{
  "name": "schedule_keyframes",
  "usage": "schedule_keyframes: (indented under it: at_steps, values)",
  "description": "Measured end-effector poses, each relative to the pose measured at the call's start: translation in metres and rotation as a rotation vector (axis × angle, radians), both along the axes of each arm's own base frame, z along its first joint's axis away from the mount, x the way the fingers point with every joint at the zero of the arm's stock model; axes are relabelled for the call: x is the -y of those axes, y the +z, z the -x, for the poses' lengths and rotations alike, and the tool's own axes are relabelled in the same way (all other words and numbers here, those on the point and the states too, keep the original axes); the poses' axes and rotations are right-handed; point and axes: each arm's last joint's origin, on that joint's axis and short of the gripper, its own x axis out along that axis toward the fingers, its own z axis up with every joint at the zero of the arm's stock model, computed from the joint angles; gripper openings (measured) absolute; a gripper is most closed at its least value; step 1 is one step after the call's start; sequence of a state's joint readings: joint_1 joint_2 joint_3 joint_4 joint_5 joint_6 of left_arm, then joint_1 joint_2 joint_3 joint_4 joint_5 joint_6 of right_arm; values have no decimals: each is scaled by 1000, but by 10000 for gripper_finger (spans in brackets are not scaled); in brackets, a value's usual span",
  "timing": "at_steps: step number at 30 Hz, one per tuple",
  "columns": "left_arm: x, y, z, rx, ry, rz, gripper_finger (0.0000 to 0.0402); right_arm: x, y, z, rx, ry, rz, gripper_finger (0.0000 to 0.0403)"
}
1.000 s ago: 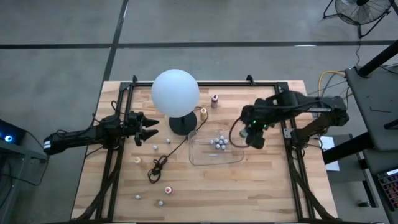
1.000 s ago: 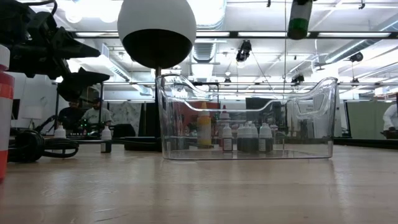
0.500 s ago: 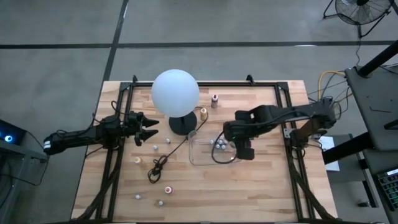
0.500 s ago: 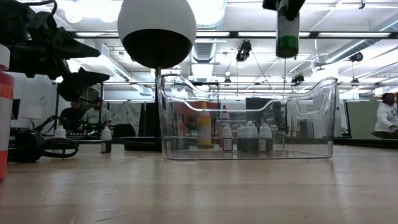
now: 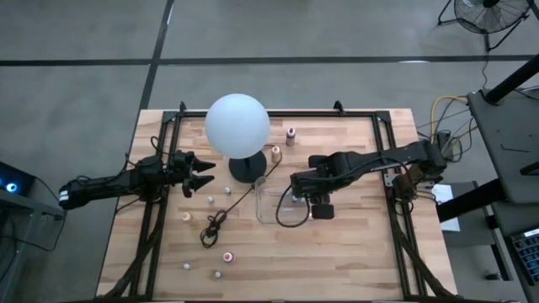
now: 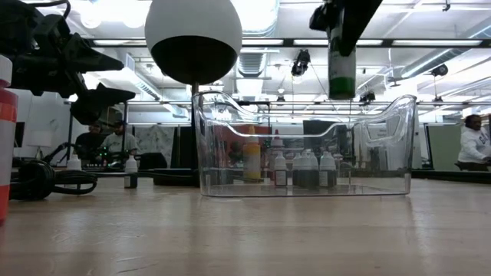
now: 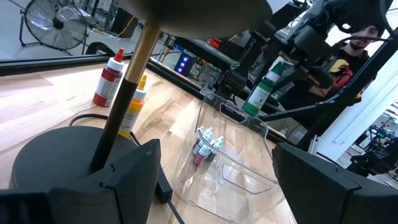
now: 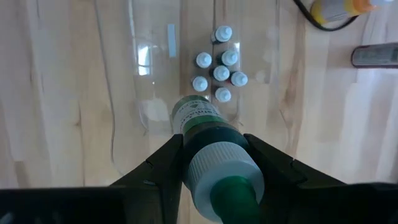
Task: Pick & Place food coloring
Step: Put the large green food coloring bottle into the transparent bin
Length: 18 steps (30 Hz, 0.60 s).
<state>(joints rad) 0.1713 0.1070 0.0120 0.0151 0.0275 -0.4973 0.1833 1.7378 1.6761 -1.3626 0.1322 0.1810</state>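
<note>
My right gripper (image 5: pixel 305 199) hangs over the clear tray (image 5: pixel 274 210), shut on a green food coloring bottle (image 6: pixel 341 69). The bottle also shows in the right wrist view (image 8: pixel 208 134). Several white-capped food coloring bottles (image 8: pixel 217 68) stand on their bases in a cluster inside the tray (image 6: pixel 307 146). More small bottles stand loose on the table's left half, such as one (image 5: pixel 210 199) and another (image 5: pixel 227 256). My left gripper (image 5: pixel 202 174) waits open and level at the left, by the lamp base. My right gripper pinches the green bottle's upper body, just under the white cap (image 8: pixel 214 140), between its two fingers (image 8: pixel 165 162). The fingers come from above, pointing down. The bottle hangs below them cap up, nearly upright, lifted clear above the tray.
A white globe lamp (image 5: pixel 237 124) on a black base stands at the table's far middle, and its cable (image 5: pixel 215 223) coils to the near left. A yellow bottle (image 5: pixel 275 153) and a red one (image 5: pixel 290 135) stand beyond the tray. People show in the room behind.
My right gripper has carried the green bottle toward the table's left edge and downward, rolling a little as it went. It came from beside the tray's right end to above the tray's right half. It stays shut on the bottle.
</note>
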Motion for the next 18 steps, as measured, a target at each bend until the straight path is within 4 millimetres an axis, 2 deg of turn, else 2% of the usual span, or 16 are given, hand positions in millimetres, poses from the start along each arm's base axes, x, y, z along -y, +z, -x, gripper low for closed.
schedule_keyframes:
  at_steps: [9, 18]
  values:
    - [0, 0, 0, 0, 0, 0, 279, -4, -35, -1, -11, -65, -11, 136]
    - [0, 0, 0, -1, 0, 0, 279, -11, -58, -4, 23, -82, -52, 136]
